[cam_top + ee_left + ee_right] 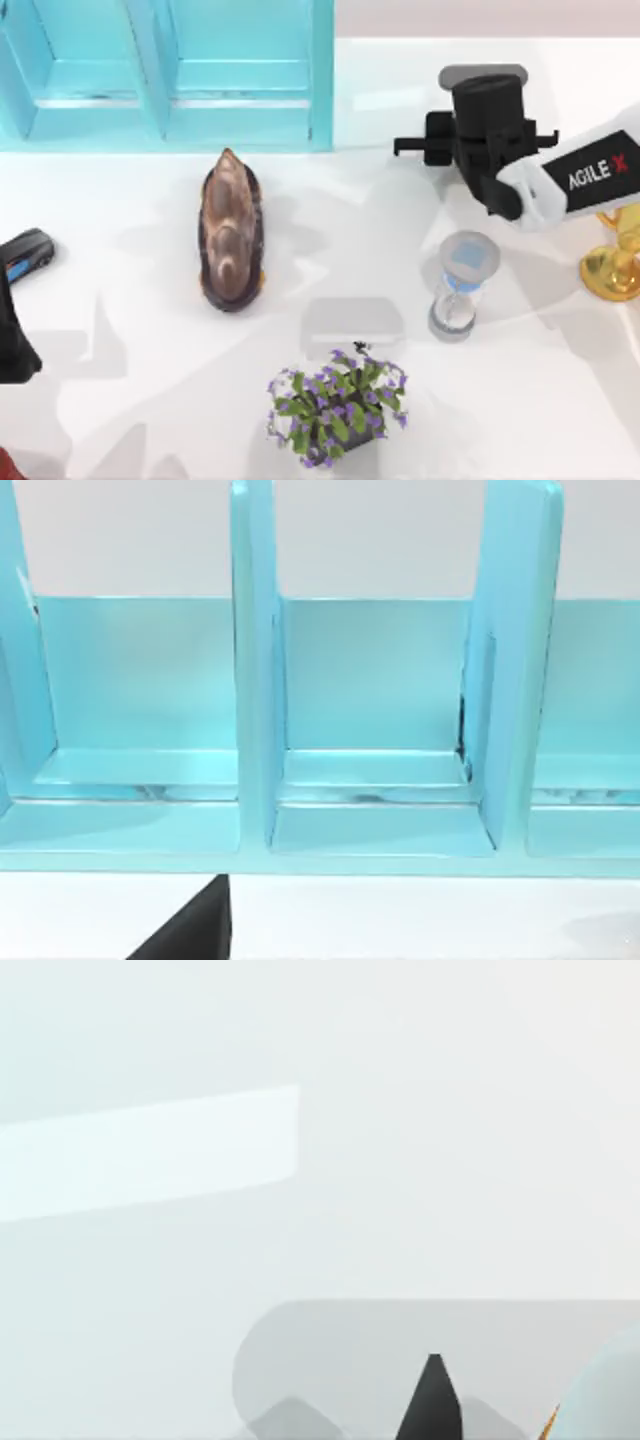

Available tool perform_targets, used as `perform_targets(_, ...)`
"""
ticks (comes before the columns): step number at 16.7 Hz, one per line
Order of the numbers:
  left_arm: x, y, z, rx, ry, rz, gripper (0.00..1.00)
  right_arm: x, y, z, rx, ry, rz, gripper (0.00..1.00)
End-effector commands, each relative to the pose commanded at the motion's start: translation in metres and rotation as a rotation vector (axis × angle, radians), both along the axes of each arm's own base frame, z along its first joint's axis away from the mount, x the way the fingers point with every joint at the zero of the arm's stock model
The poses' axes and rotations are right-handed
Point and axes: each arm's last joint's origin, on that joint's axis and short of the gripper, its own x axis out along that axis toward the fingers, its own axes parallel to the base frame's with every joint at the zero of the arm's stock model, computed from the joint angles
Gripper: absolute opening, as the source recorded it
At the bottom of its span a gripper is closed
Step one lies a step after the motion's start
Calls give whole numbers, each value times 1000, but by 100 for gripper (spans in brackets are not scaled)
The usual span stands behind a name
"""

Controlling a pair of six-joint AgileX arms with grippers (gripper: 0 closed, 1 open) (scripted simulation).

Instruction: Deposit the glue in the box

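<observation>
Top view: white counter with the turquoise box at the far left, split into open compartments
Right hand: up over the far right of the counter, just right of the box, white AgileX arm trailing off to the right edge. Honestly can't tell how open it is
Glue: pretty sure it's the pale rounded bit with an orange sliver, right up close in the right wrist view. Held or not, can't say
Left hand: parked at the left edge, facing the box's compartments; grip state hidden too
Hourglass: just near of the right arm
Other stuff: brown oblong thing mid-counter, purple flower pot near edge, gold trophy at the right edge
</observation>
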Motion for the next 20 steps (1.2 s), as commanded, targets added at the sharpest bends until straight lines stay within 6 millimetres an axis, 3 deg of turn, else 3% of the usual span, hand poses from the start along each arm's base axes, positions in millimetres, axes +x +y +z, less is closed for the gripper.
perform_targets(7, 0, 0, 0, 0, 0, 0, 100, -1, 2, 0, -1, 1, 2, 0)
perform_targets(10, 0, 0, 0, 0, 0, 0, 100, -8, 17, 6, -20, 11, -7, 0)
perform_targets(13, 0, 0, 0, 0, 0, 0, 100, -4, 23, 45, 6, -42, -43, 0)
perform_targets(16, 0, 0, 0, 0, 0, 0, 100, 3, 8, 85, 23, -66, -66, 0)
perform_targets(20, 0, 0, 0, 0, 0, 0, 100, 0, 1, 99, 3, -10, -11, 0)
